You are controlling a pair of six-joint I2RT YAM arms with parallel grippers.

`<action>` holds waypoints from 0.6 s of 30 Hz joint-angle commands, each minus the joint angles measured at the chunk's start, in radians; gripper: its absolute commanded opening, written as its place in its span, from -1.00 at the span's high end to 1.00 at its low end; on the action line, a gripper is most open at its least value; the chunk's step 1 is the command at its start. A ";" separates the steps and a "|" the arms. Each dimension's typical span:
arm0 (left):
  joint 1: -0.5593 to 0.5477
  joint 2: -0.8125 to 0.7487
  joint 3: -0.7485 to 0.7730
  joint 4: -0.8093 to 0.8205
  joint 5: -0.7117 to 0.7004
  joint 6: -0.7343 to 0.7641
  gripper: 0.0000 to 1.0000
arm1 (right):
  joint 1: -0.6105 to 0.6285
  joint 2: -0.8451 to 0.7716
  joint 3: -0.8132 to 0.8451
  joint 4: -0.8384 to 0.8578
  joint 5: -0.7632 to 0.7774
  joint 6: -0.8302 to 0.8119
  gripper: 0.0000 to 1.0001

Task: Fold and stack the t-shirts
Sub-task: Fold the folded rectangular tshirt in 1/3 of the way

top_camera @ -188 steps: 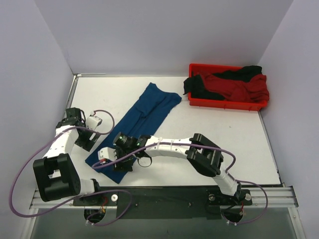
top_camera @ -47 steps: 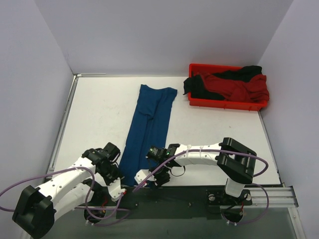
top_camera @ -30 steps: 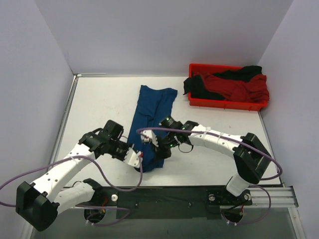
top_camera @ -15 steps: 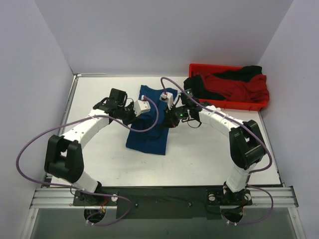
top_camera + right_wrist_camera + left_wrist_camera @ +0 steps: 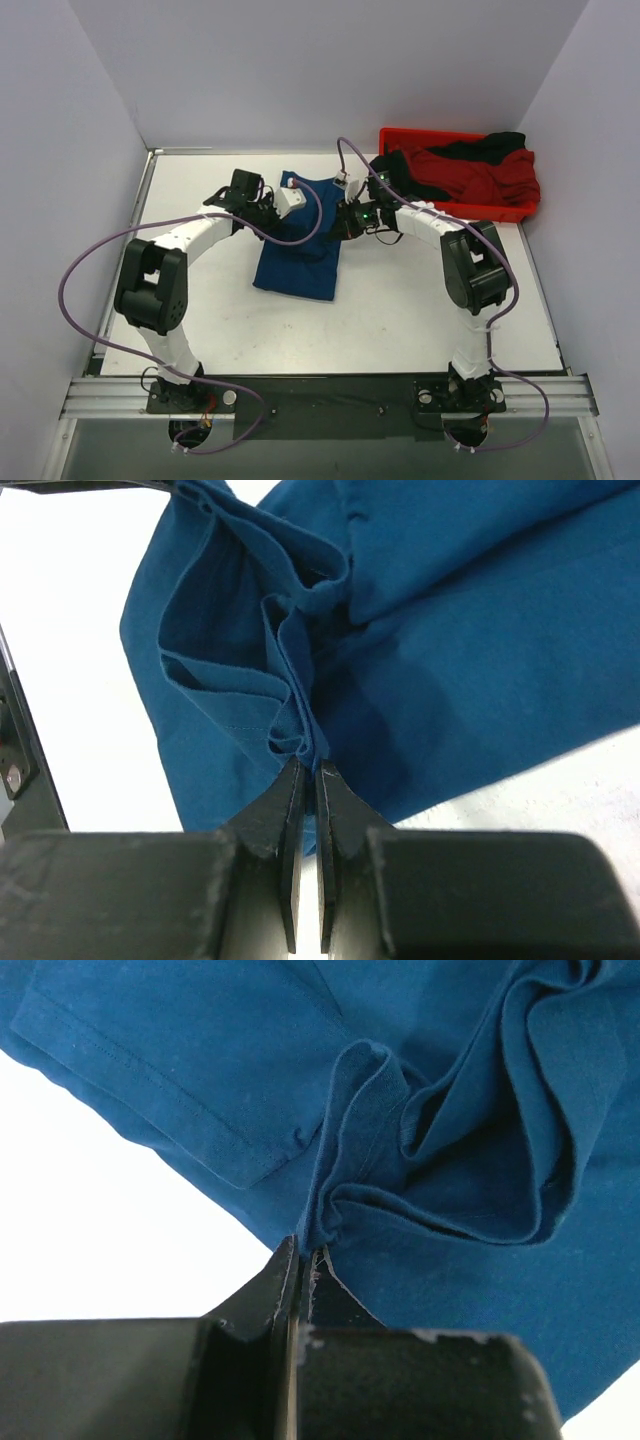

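Navy t-shirt point(image 5: 298, 265), folded farther, hides its underlayer.

The folded t-shirt point(image 5: 298, 262) lies on the table point(image 5: 420, 310), a little left of its middle. The left gripper point(image 5: 300, 1257) pinches it about midway along its left side and the right gripper point(image 5: 307, 772) about midway along its right side. The tray point(image 5: 455, 210) stands at the far right of the table, with the other t-shirts point(image 5: 470, 175) heaped in it, one hanging over its left end.
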 commanded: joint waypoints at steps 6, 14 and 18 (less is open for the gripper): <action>0.002 0.031 0.006 0.106 -0.048 0.021 1.00 | -0.028 0.041 0.036 0.012 0.042 0.090 1.00; 0.002 0.033 0.008 0.166 -0.143 -0.020 -0.05 | -0.067 0.044 0.082 -0.022 0.256 0.265 0.27; 0.011 0.011 0.032 0.228 -0.272 -0.072 -0.29 | -0.093 -0.051 0.041 -0.022 0.301 0.292 0.14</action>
